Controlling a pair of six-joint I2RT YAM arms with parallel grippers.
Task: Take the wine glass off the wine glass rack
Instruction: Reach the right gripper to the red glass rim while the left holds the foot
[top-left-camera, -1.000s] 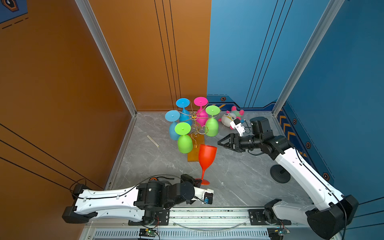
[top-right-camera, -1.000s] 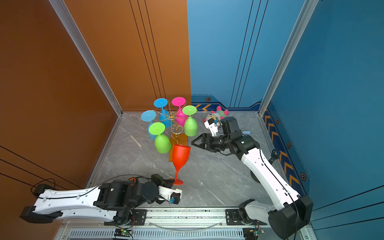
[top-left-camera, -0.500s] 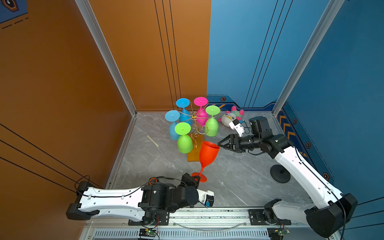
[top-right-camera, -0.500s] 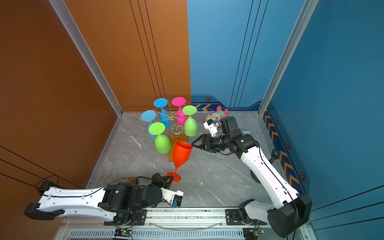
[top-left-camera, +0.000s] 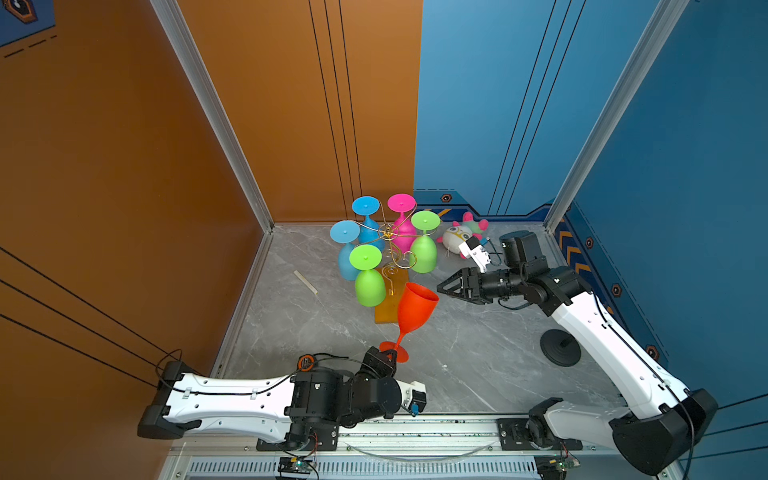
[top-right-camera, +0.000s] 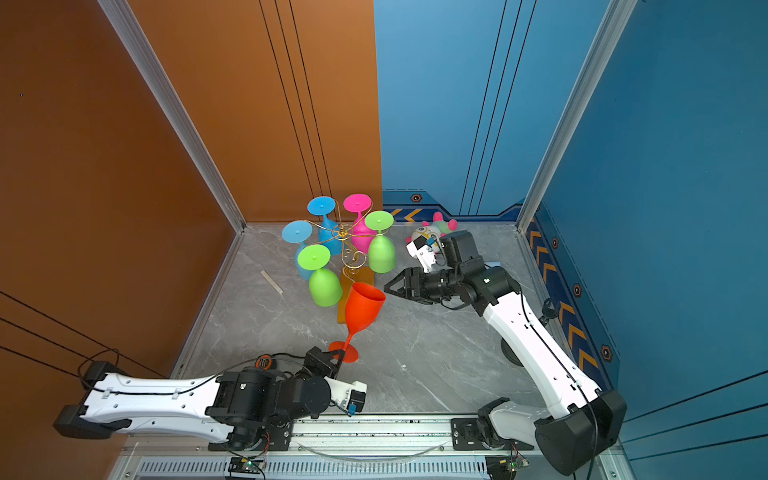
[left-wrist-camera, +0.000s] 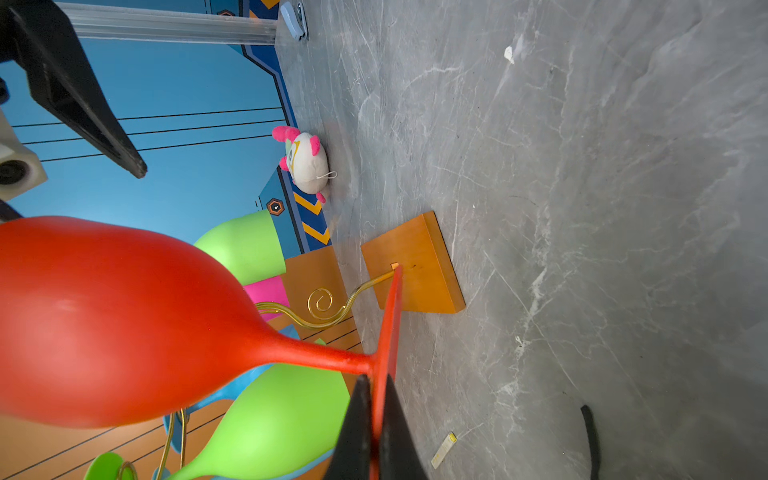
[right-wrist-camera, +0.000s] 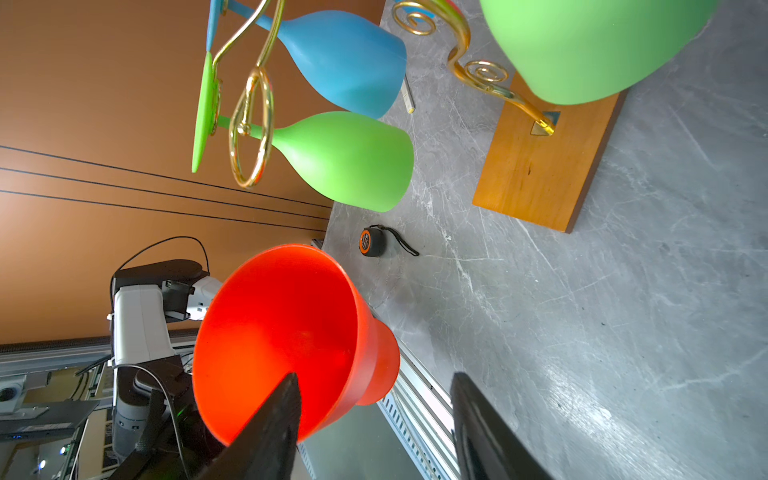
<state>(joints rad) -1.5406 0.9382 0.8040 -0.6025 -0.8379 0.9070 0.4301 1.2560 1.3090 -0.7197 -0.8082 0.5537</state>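
Left jaws clamp red wine glass (top-left-camera: 417, 305) (by its foot); right jaws gape, empty

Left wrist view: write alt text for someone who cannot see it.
The left hand pinches the foot of a red wine glass whose bowl fills the foreground. Behind stand the gold wire rack on its wooden base, hung with green glasses, and a plush toy.

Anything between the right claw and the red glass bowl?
No. In both top views the right claw sits right beside the red glass rim; nothing intervenes.
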